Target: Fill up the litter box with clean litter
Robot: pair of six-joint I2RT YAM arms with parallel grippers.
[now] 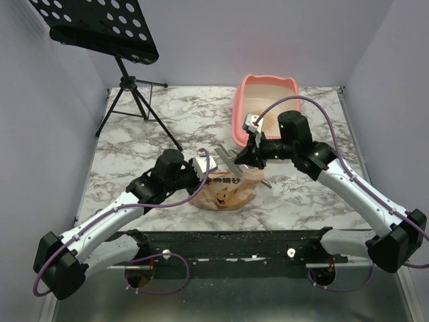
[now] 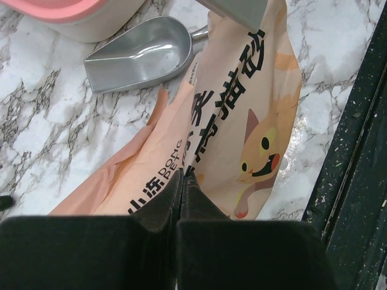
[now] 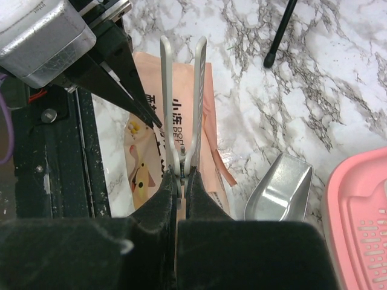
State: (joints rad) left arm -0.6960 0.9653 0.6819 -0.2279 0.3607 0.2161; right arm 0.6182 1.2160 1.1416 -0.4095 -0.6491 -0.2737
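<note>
Orange-tan paper is what this moment turns on. The printed bag [image 2: 242,121] stands on the marble table [image 1: 167,121], near the front edge, and the left gripper [image 2: 182,181] has its fingers pressed together on a fold of the bag's edge. The right gripper [image 3: 181,181] is clamped on the near end of a grey two-jawed tool [image 3: 198,90] — a sealing clip, by the look. Its jaws stand slightly apart over the bag's printed face, close to the left arm's fingers.

So the step in hand looks like closing the bag, not pouring. I can make out no clean litter for certain; presumably some sits inside the bag. The litter box [image 1: 268,84] stands beyond the bag, toward the back right of the table, and I cannot tell whether its pale inside holds any granules. A metal scoop [image 2: 139,60] lies empty between bag and box.

The next move calls for the pinched edge to be held taut and the clip's jaws brought astride it — a slack edge would likely fold away from the clip.
</note>
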